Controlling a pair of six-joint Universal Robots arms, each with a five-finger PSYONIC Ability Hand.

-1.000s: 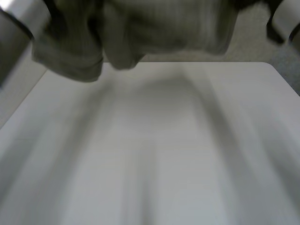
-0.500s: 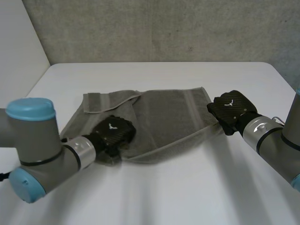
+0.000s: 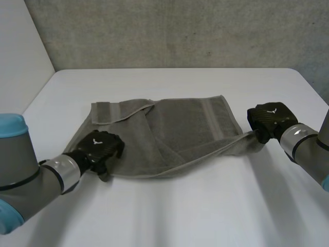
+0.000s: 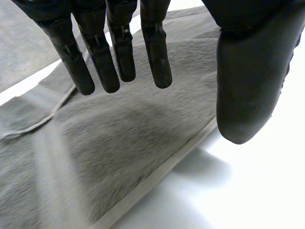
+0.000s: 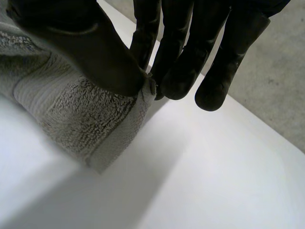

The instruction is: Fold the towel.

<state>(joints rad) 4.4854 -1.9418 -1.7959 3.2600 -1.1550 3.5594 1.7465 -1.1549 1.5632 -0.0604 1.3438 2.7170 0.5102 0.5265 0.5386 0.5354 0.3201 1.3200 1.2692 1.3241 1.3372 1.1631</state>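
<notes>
On the white table (image 3: pixel 195 211) a grey towel (image 3: pixel 180 128) lies rumpled, mid-table. Over its near-left edge the left hand (image 3: pixel 100 146) has fingers straight and spread, perhaps touching cloth. The right hand (image 3: pixel 270 119) pinches the right corner between thumb and fingers.

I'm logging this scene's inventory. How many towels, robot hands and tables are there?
towel: 1
hands: 2, the left hand open over the towel and the right hand pinching its corner
table: 1
Total: 4
</notes>
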